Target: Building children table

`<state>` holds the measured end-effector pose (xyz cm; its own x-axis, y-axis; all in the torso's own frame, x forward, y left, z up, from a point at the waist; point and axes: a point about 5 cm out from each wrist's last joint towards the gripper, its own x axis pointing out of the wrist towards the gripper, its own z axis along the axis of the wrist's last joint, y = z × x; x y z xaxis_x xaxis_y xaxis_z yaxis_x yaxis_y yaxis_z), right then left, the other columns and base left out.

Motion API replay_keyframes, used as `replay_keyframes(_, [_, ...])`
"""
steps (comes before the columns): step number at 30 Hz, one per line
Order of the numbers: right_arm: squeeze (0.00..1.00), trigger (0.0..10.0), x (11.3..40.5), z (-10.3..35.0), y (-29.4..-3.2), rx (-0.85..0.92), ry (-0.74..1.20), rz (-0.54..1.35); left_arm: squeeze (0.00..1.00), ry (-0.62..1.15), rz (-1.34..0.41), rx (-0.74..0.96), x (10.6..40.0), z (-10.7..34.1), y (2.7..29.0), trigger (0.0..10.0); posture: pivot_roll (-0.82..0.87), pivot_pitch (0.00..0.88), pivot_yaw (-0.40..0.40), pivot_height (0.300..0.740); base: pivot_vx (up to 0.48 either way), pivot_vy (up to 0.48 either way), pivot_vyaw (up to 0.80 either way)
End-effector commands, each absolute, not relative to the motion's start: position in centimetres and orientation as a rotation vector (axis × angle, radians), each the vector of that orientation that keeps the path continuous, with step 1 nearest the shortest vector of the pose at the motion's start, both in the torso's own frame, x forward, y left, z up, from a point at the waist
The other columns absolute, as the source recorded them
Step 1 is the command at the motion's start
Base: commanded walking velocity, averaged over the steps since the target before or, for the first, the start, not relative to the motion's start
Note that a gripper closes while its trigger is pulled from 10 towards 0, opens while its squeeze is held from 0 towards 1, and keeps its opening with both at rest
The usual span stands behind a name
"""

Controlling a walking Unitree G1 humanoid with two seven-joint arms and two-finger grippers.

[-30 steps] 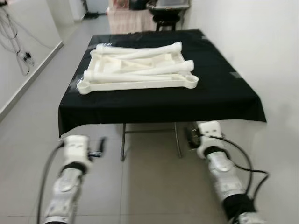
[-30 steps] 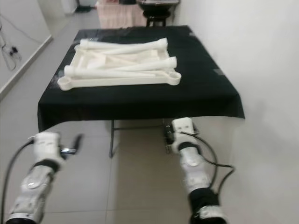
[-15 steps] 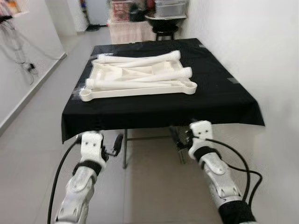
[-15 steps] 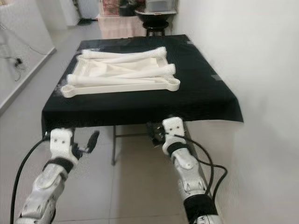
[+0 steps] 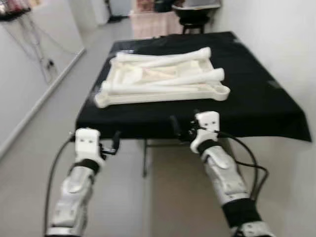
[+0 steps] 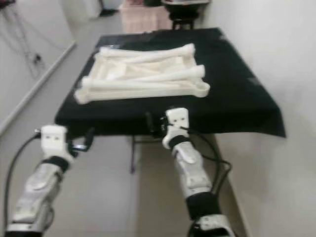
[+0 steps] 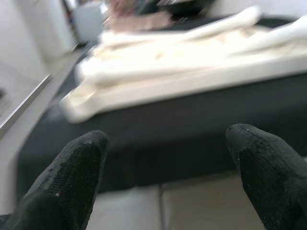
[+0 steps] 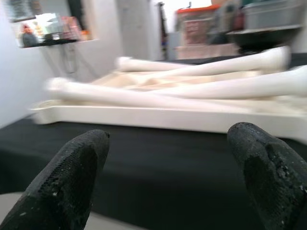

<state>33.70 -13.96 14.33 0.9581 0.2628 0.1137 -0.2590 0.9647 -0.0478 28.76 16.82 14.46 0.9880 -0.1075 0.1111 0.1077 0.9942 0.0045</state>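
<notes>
Black-clothed table (image 5: pixel 256 106) by a white wall holds the cream tabletop (image 5: pixel 163 91); both grippers (image 7: pixel 165 179) (image 8: pixel 168 179) spread

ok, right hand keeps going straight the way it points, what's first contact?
Probably the near edge of the white tabletop panel on the black-clothed table; the right hand is open, aimed just over the cloth. Depth is unclear.
</notes>
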Motion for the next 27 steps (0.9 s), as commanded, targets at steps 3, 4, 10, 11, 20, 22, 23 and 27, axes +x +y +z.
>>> replay_keyframes(3, [0.00, 10.0, 33.9, 14.7, -14.4, -0.027, -0.114, 0.259, 0.00, -0.102, -0.152, 0.007, 28.9, 14.5, 15.9, 10.0, -0.13, 0.000, 0.046, 0.740, 0.342, 0.000, 0.00])
replay_keyframes(4, [0.00, 10.0, 34.0, 15.0, -14.1, -0.033, -0.121, 0.278, 0.00, -0.103, -0.159, 0.009, 29.0, 14.7, 15.7, 10.0, -0.13, 0.000, 0.044, 0.740, 0.337, 0.000, 0.00])
replay_keyframes(10, [0.00, 10.0, 34.3, 15.6, -13.5, -0.052, -0.127, 0.320, 0.00, -0.106, -0.165, 0.002, 29.3, 15.0, 15.5, 10.0, -0.13, 0.000, 0.033, 0.740, 0.341, 0.000, 0.00])
replay_keyframes(11, [0.00, 10.0, 34.3, 15.7, -13.5, -0.055, -0.127, 0.320, 0.00, -0.106, -0.166, 0.002, 29.3, 15.0, 15.5, 10.0, -0.13, 0.000, 0.031, 0.740, 0.341, 0.000, 0.00])
replay_keyframes(20, [0.00, 10.0, 35.5, 17.4, -14.0, -0.114, -0.143, 0.343, 0.00, -0.101, -0.180, 0.001, 29.4, 15.0, 15.2, 10.0, -0.13, 0.000, 0.032, 0.740, 0.343, 0.000, 0.00])
replay_keyframes(22, [0.00, 10.0, 35.6, 17.6, -14.0, -0.130, -0.142, 0.357, 0.00, -0.100, -0.181, 0.001, 29.4, 15.0, 15.2, 10.0, -0.13, 0.000, 0.033, 0.740, 0.337, 0.000, 0.00])
replay_keyframes(23, [0.00, 10.0, 35.6, 17.7, -13.9, -0.142, -0.141, 0.370, 0.00, -0.100, -0.182, 0.001, 29.4, 15.0, 15.2, 10.0, -0.13, 0.000, 0.033, 0.740, 0.341, 0.000, 0.00])
replay_keyframes(27, [0.00, 10.0, 36.6, 19.5, -14.8, -0.231, -0.157, 0.384, 0.00, -0.098, -0.190, -0.001, 29.4, 15.0, 15.0, 10.0, -0.13, 0.000, 0.026, 0.740, 0.341, 0.000, 0.00])
